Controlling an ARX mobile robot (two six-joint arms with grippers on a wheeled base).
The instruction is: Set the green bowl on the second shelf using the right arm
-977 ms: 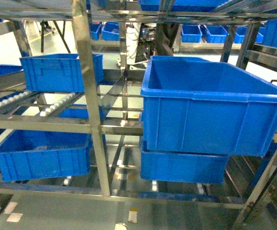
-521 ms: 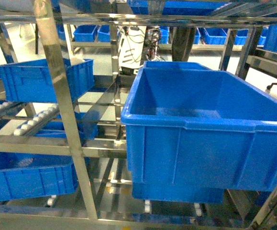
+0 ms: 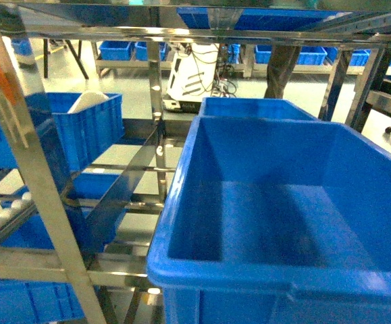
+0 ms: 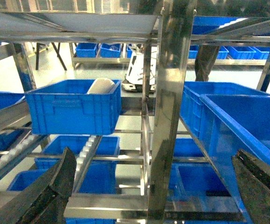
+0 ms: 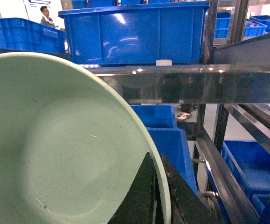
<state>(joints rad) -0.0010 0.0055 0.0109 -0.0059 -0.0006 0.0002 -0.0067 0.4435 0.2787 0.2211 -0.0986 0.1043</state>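
Note:
The green bowl [image 5: 55, 149] fills the left of the right wrist view, its pale mint inside facing the camera. My right gripper [image 5: 162, 200] is shut on the bowl's rim, one dark finger inside the wall and one outside. In the left wrist view my left gripper [image 4: 155, 186] stands open with nothing between its fingers [image 4: 55, 186], facing a steel upright. The steel rack's tier of flat bars and roller rails, the second shelf [image 3: 19, 260], crosses the head view at lower left. Neither gripper nor the bowl shows in the head view.
A large empty blue crate [image 3: 283, 216] fills the right of the head view. A smaller blue crate [image 4: 74, 107] on the left holds a white dish-like object [image 4: 100, 86]. Steel uprights [image 3: 33, 182] and a cross bar [image 5: 195, 84] stand close.
The head view has closed in on the rack and risen. The large blue crate now looms bigger and I look down into it. The steel upright has slid left.

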